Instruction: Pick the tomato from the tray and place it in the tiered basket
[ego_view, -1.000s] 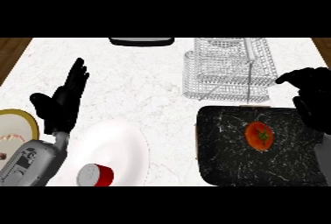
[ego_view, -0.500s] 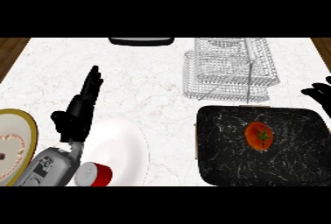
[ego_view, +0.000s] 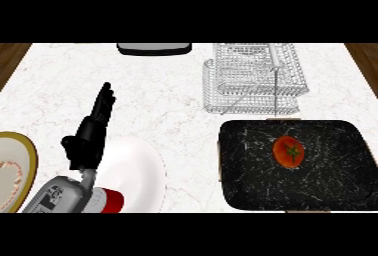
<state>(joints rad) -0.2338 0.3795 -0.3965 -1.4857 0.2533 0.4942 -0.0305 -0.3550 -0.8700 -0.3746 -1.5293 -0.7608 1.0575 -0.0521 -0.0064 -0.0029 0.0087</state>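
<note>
**Operator:** Tomato (ego_view: 289, 152) is sitting near the middle of the black tray (ego_view: 244, 185), at the right of my head view. Nothing is touching it.

**Spotter:** What is the robot hand doing?

**Operator:** I am seeing only the left robot hand (ego_view: 90, 135), at the lower left. Its fingers are pointing straight up the view, stretched out and close together, with the thumb sticking out to the left. It is holding nothing. The right robot hand is not showing anywhere in my view.

**Spotter:** What is lying around the left one?

**Operator:** A white plate (ego_view: 136, 172) is lying just to its right, partly under the forearm. A red and white can (ego_view: 111, 200) is showing at the plate's lower edge. A gold-rimmed plate (ego_view: 18, 170) is running off the left edge.

**Spotter:** And the basket?

**Operator:** The wire tiered basket (ego_view: 255, 77) is standing behind the tray, toward the far edge of the counter (ego_view: 170, 95). Its near side is sitting just beside the tray's far rim. A dark object (ego_view: 153, 48) is lying at the far edge, left of the basket.

**Spotter:** Any open room?

**Operator:** I am seeing bare marble between the left robot hand and the basket, and a bare strip between the white plate and the tray.
</note>
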